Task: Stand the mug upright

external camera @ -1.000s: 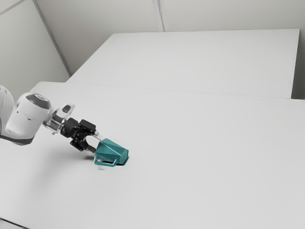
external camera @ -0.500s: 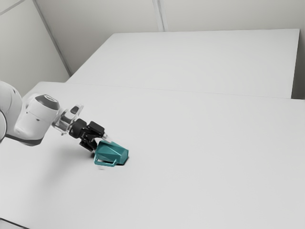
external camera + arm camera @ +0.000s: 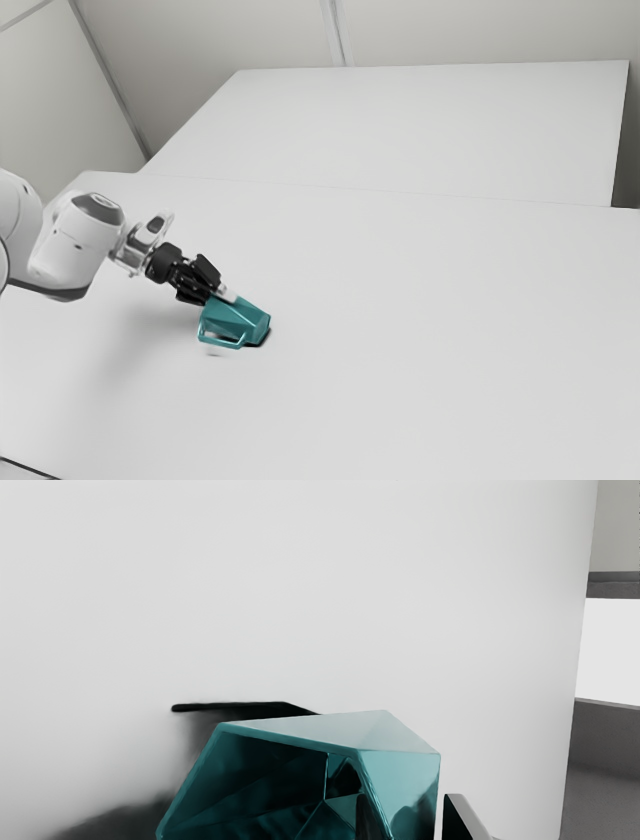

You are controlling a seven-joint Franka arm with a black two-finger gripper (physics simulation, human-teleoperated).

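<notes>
Mug, teal, on its side; gripper at rim, whether spread or pinching cannot be told; secure hold advised before slow tilting.

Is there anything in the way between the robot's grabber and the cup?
No, nothing visible stands between them: the gripper is right at the open end of the teal mug, which lies on its side on the table.

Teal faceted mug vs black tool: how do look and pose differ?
Look: the teal faceted mug has a loop handle; the black robot tool has none.
Pose: mug lies on its side on the white table; tool slants down from the white arm.
Shared: neither is upright.
</notes>
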